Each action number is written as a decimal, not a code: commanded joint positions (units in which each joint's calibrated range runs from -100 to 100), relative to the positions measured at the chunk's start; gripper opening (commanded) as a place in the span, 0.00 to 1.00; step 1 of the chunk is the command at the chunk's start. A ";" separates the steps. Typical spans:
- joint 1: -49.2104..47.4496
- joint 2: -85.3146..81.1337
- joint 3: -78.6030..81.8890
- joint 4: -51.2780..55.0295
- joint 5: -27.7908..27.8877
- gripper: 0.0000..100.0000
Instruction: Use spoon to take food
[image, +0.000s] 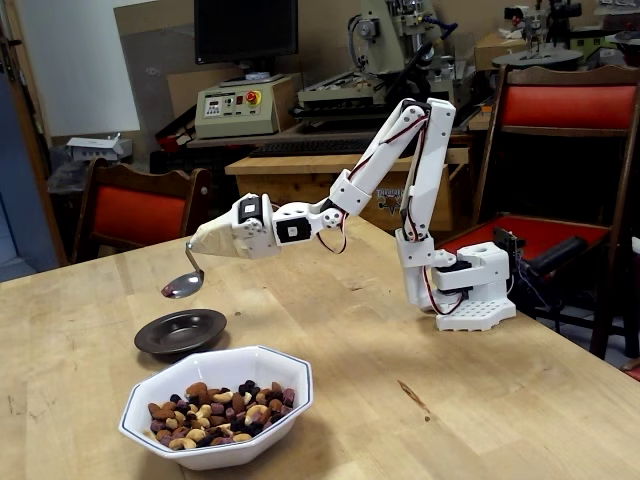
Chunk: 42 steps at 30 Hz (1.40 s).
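- Hanging from the end effector (203, 240), whose beige-wrapped tip hides its opening, the spoon (184, 284) hovers above the dark saucer (180, 331).
- At the saucer's 5 o'clock, the food (218, 413) fills the white bowl (290, 382) on the tabletop (420, 400).

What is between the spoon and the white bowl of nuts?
In the fixed view, a small dark saucer sits on the table between them: the spoon hangs in the air above it, and the white bowl stands just in front.
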<state>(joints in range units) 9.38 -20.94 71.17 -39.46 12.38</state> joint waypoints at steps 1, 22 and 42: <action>-0.71 -3.49 -2.06 -0.69 0.44 0.05; -1.16 -3.57 -2.06 -0.69 0.54 0.05; -4.71 -3.49 -2.06 -0.54 0.68 0.05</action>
<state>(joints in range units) 5.05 -20.94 71.17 -39.46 12.77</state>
